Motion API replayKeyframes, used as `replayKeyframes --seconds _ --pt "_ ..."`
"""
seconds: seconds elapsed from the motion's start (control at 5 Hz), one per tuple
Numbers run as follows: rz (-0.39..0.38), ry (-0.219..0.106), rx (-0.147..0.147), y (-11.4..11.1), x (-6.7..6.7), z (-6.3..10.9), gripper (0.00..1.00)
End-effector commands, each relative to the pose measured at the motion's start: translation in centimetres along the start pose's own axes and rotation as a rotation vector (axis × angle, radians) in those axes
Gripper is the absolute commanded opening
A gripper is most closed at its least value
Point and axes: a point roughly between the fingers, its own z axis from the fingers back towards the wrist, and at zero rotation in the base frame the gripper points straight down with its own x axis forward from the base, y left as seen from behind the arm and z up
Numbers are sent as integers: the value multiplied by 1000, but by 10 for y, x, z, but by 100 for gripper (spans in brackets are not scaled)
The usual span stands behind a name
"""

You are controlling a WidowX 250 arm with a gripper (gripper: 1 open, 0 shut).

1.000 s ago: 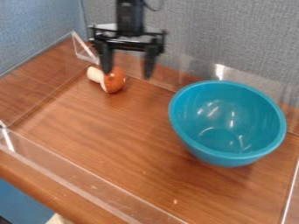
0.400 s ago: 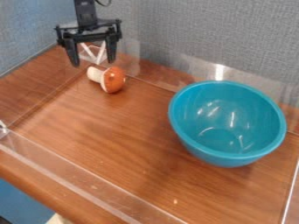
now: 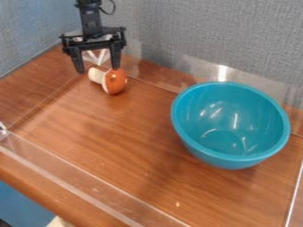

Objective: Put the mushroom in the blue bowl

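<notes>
Since a second ago the gripper (image 3: 95, 64) has slid left and a little lower along the back wall, from over the mushroom (image 3: 110, 80) to just behind and left of it, jaws spread wide and pointing down with nothing between them. That mushroom lies on its side near the table's (image 3: 106, 142) back-left edge, stem toward the wall, well apart from the bowl (image 3: 231, 124), which sits upright and empty at the right close to the clear side panel. Between the two runs a broad bare stretch of wood, fenced by the low clear front wall.
</notes>
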Motion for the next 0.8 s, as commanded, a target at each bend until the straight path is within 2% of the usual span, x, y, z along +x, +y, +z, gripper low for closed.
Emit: replayKeyframes --seconds 0.0,0.6 --pt "12 -82 -27 -10 -1 35 100" --pt "143 -92 -41 -32 0 16 100"
